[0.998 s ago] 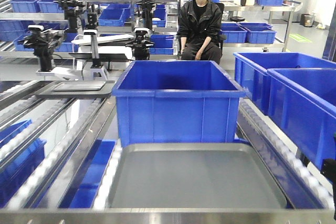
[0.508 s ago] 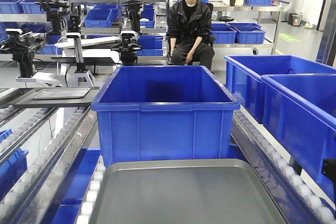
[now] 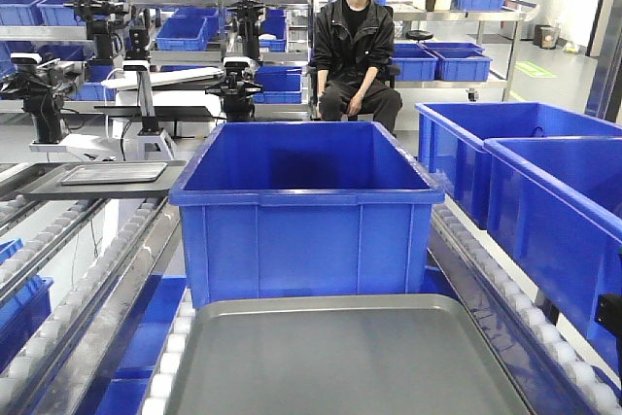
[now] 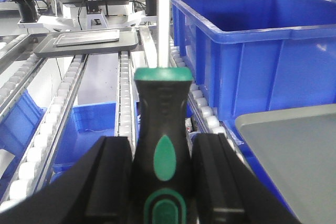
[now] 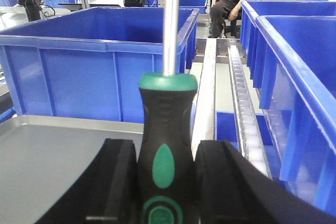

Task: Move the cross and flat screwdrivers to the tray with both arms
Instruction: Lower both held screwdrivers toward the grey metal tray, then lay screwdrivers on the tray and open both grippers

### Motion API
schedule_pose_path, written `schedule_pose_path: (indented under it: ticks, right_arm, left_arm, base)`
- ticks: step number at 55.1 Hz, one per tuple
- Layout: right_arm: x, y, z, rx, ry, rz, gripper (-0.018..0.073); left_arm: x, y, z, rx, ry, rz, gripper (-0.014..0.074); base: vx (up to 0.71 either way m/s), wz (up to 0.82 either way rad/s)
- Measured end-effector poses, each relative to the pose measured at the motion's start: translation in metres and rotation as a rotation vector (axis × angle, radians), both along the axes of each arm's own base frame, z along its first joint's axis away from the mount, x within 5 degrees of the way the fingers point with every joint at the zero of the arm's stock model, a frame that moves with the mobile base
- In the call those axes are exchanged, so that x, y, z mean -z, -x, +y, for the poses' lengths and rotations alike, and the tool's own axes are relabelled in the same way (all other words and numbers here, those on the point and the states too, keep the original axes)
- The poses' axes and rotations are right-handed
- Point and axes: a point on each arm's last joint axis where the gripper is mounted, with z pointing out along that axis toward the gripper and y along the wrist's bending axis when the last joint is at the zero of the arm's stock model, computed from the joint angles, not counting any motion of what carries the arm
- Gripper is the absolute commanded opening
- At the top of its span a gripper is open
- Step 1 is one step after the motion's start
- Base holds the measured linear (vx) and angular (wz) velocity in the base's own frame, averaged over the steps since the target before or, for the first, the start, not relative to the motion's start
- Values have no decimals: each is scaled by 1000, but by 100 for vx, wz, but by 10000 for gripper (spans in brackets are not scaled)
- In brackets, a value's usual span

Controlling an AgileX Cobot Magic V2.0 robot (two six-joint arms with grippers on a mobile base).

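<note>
We hold one screwdriver in each claw. Our left claw (image 4: pixel 160 182) is closed tight on the fat black and green handle of the left screwdriver (image 4: pixel 160 145), and its thin grey shaft points up. Our right claw (image 5: pixel 165 182) grips the right screwdriver (image 5: pixel 167 145) the same way. We cannot see the tips, so we cannot tell which one is cross and which is flat. We think we hold them by the handle because it is thick and easy to pinch, and the shaft stays out of the way. The grey metal tray (image 3: pixel 350 366) lies low in front of us, between the two claws, and nothing lies in it yet. Just behind it stands a deep blue bin (image 3: pixel 306 211), with more blue bins (image 3: pixel 554 191) to the right. The tray and bins sit on roller tracks (image 3: pixel 87 308), not a flat top. Far back a person in black (image 3: pixel 355 51) sits among shelves.
</note>
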Motion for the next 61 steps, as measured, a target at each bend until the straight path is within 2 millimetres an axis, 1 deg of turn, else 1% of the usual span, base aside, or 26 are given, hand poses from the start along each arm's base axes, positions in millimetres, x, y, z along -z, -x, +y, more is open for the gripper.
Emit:
schedule_pose_path:
  ticks: [10,17,24,29,35,40,41,45,52,57,61]
  right_arm:
    - [2,-3,1,0,-8,12,-8]
    - [10,-15,4,0,-40,70,-8]
    - [20,-32,8,-5,-66,151,-8]
    - [24,-48,21,-63,-47,214,-8]
    - [25,-70,48,-160,-34,268,-8]
    - [35,-91,68,-200,-40,340,-8]
    - [38,-96,71,-200,-47,356,-8]
    - [45,-110,79,-198,-74,404,-8]
    - [50,-126,86,-190,-100,444,-8]
    - [57,-133,89,-186,-100,468,-8]
    - [65,-138,91,-182,-98,494,-8]
  left_arm:
    - [0,0,0,-1,1,-2,0]
    - [4,-3,-2,8,50,22,0]
    - [11,-17,-9,45,172,84,1]
    - [19,-34,-23,126,242,124,1]
    - [36,-65,-48,235,328,196,3]
    - [46,-89,-74,309,372,242,3]
    - [45,-93,-78,322,382,240,3]
    - [50,-114,-102,369,407,271,3]
    - [66,-146,-142,416,451,360,3]
    - [86,-162,-164,423,483,449,3]
    - [99,-169,-176,406,534,517,4]
  base:
    - [0,0]
    - [0,0]
    - [0,0]
    - [0,0]
    - [0,0]
    - [0,0]
    - [0,0]
    - [0,0]
    - [0,0]
    - [0,0]
    - [0,0]
